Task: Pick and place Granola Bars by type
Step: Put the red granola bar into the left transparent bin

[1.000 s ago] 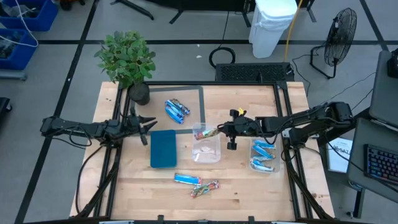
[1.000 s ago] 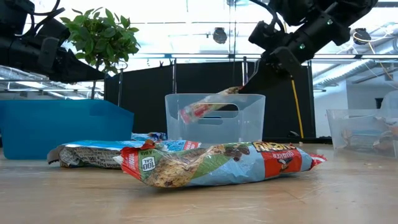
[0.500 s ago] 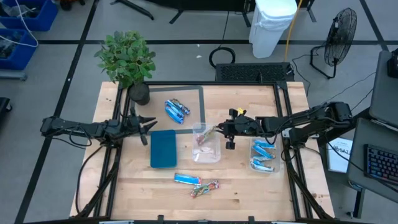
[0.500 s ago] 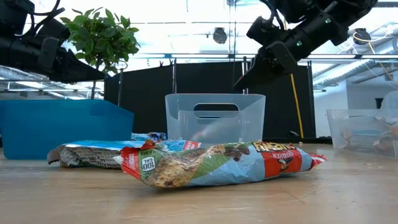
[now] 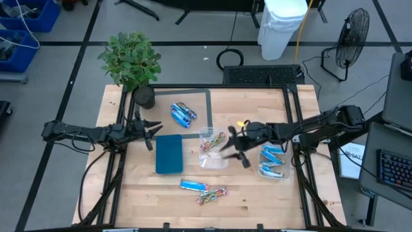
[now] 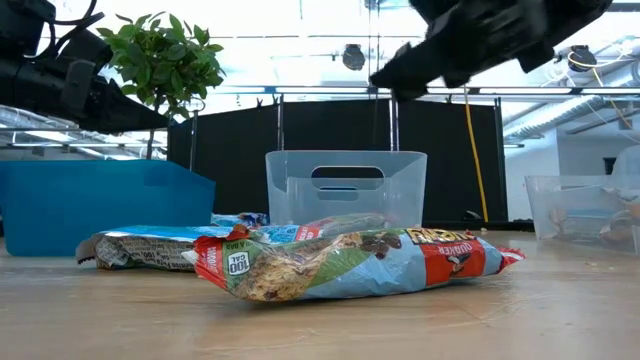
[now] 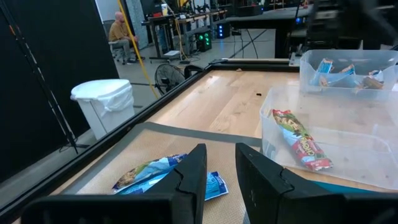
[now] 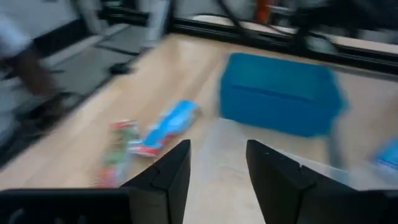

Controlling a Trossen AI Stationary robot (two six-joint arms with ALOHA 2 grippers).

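A red-and-green granola bar (image 5: 213, 141) lies flat on the floor of the middle clear tub (image 5: 222, 161); the left wrist view shows the bar (image 7: 299, 140) too. My right gripper (image 5: 233, 147) hovers blurred over that tub's right rim, open, nothing between its fingers (image 8: 217, 169). Bright blue bars (image 5: 182, 114) lie on the grey-bordered tan mat at the back. A light blue bar (image 5: 192, 186) and a multicoloured bar (image 5: 213, 194) lie near the front edge. Light blue bars (image 5: 272, 161) fill the right tub. My left gripper (image 5: 152, 133) waits open at the table's left.
A teal tray (image 5: 168, 153) stands left of the middle tub. A potted plant (image 5: 132, 63) stands at the far left corner. The black table frame runs along both sides. A person (image 7: 119, 32) sits in the room beyond the table.
My right gripper has let go of the red-and-green bar, which dropped into the middle tub and now lies on its floor. The gripper has then risen, tipped up toward level and swung toward the table's near edge.
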